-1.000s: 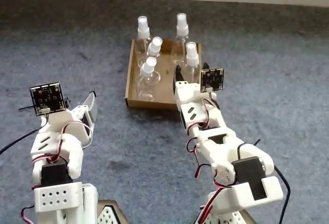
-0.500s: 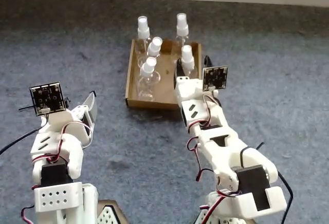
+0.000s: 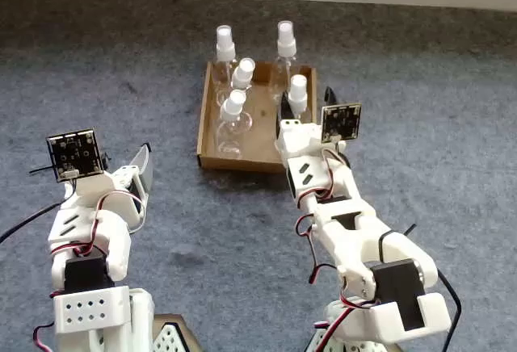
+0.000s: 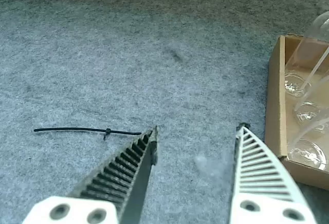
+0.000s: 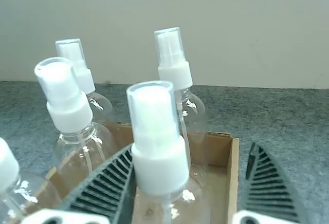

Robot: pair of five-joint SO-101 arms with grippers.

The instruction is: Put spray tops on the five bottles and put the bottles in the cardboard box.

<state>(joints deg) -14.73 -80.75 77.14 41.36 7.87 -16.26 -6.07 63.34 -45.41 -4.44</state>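
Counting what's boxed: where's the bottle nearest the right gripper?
In the high view, that bottle stands upright in the cardboard box's right side, between the right gripper's open jaws.

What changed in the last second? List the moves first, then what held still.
The right gripper, open, rose slightly around the near-right bottle, which wobbled slightly leftward. No grasp or release is visible. The left gripper, open over the carpet, the other four bottles and the cardboard box stayed put.
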